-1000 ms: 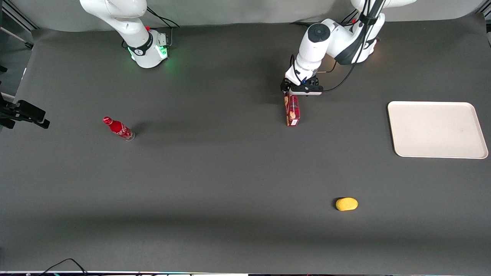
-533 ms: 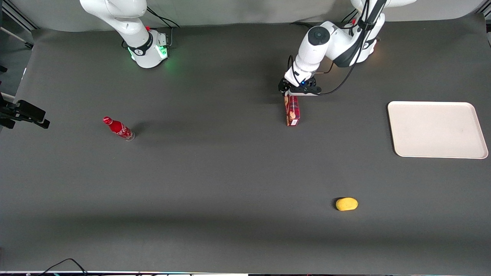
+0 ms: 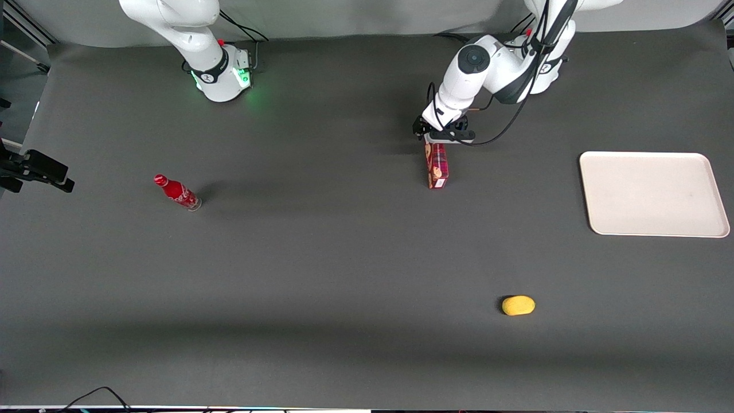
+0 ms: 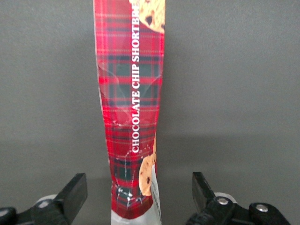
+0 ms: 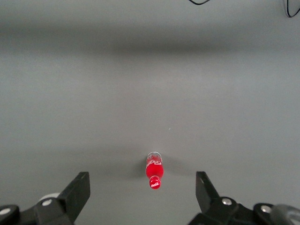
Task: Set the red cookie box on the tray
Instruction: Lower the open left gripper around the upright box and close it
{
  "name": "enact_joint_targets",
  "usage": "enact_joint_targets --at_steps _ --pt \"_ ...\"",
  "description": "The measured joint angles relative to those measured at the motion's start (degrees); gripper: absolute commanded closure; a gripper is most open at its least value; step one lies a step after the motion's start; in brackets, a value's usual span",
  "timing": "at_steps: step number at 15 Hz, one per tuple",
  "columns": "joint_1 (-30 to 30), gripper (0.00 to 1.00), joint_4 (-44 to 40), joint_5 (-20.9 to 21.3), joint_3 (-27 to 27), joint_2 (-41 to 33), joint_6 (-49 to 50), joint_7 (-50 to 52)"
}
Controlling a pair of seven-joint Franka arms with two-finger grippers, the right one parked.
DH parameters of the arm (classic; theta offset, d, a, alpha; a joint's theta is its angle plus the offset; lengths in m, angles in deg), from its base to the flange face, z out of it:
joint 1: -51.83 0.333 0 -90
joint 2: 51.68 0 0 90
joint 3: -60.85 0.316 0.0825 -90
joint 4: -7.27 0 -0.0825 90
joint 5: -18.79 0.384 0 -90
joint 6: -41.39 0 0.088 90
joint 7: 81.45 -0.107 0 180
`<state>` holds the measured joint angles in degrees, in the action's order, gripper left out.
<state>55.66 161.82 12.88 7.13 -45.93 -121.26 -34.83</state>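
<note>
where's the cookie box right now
In the front view the red cookie box lies on the dark table, not on the tray, which sits toward the working arm's end. The open gripper hovers over the box's end, fingers straddling it.

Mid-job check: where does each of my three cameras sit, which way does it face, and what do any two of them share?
Front: high, facing both arms across the table; gripper at the red cookie box's farther end, tray empty.
Left wrist: looks down past open jaws straddling the box.
Right wrist: looks down past its own jaws at the soda bottle.
Shared: box in front and left wrist; bottle in front and right wrist.
</note>
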Motion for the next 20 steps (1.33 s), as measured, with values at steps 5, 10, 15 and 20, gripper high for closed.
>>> enact_joint_targets --at_steps 5,10,15,20 --pt "-0.5 0.27 -0.6 0.0 0.2 1.8 -0.1 0.1" --pt "-0.6 0.75 -0.7 0.6 1.6 2.2 -0.1 0.1" --pt "-1.4 1.00 -0.9 2.6 4.9 3.0 -0.1 0.1" --pt "-1.8 1.00 -1.4 2.8 5.8 3.1 -0.1 0.1"
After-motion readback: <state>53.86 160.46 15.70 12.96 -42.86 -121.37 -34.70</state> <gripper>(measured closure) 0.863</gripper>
